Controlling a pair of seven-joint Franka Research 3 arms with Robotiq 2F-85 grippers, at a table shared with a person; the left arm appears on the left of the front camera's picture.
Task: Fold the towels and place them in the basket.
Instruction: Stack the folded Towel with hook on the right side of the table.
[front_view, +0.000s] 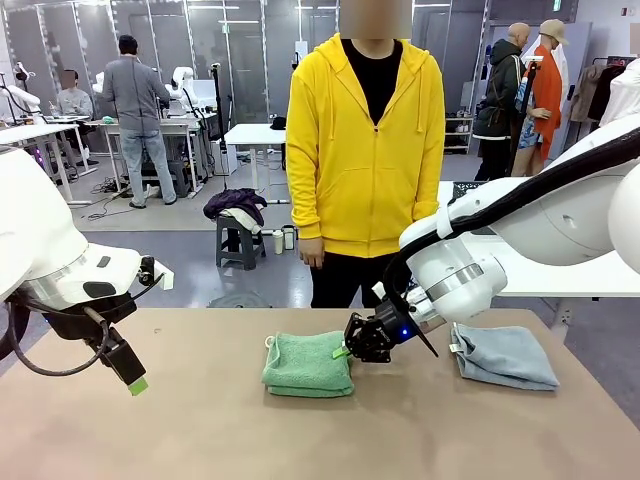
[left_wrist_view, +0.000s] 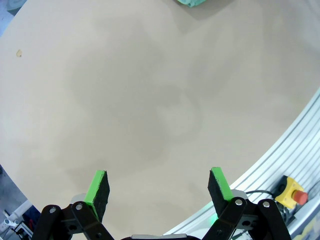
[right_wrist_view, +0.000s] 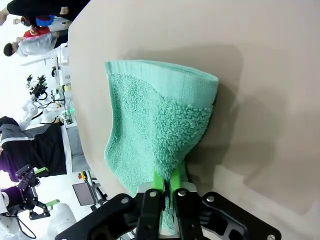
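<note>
The green towel (right_wrist_view: 160, 120) hides the right gripper's fingertips (right_wrist_view: 165, 181) where they pinch its edge, and in the left wrist view only its corner shows, cut by the top edge.

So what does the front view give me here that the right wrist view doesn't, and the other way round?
Front view alone: the grey-blue towel lying to the right of the green one, the open left gripper hanging over bare table, and the person in a yellow hoodie standing at the far side. Right wrist view alone: the green pads pressed together on the towel's edge, seen close up. Both share the folded green towel on the table and the right gripper shut on its edge.
</note>
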